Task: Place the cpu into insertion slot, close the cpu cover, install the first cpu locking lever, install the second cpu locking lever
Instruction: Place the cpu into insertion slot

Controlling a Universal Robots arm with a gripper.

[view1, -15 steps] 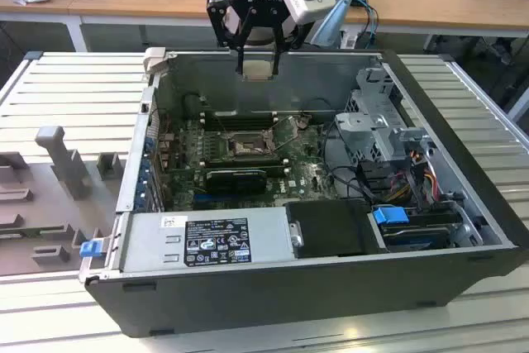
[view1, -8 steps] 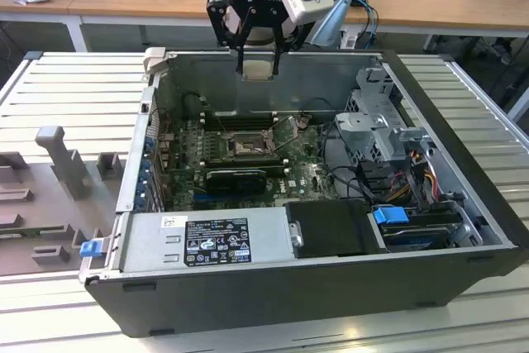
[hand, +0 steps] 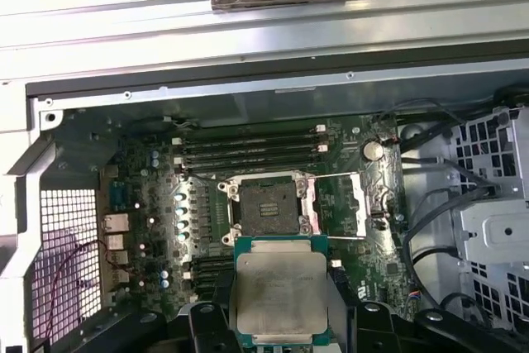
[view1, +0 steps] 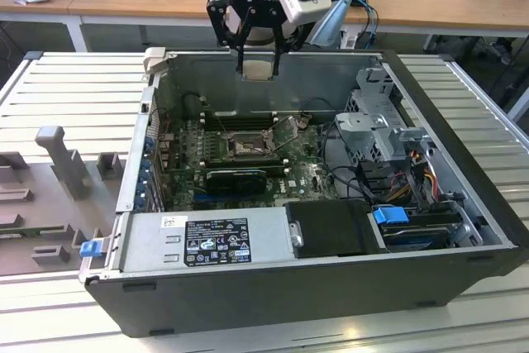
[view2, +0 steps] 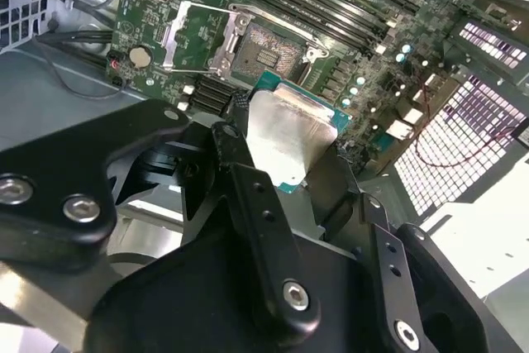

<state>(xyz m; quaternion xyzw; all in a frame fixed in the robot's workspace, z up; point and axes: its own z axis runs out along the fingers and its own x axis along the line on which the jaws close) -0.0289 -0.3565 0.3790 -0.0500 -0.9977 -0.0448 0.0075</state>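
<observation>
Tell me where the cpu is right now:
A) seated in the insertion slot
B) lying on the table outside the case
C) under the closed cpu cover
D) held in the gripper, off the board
D: the cpu is clamped in the gripper, while the insertion slot lies bare with the cpu cover swung open beside it.

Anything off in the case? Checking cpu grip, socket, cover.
Nothing stands out. The gripper holds the cpu flat above the case, edges looking parallel to the socket. The socket is empty, and the cover is swung open beside it. No loose parts or visible damage.
</observation>
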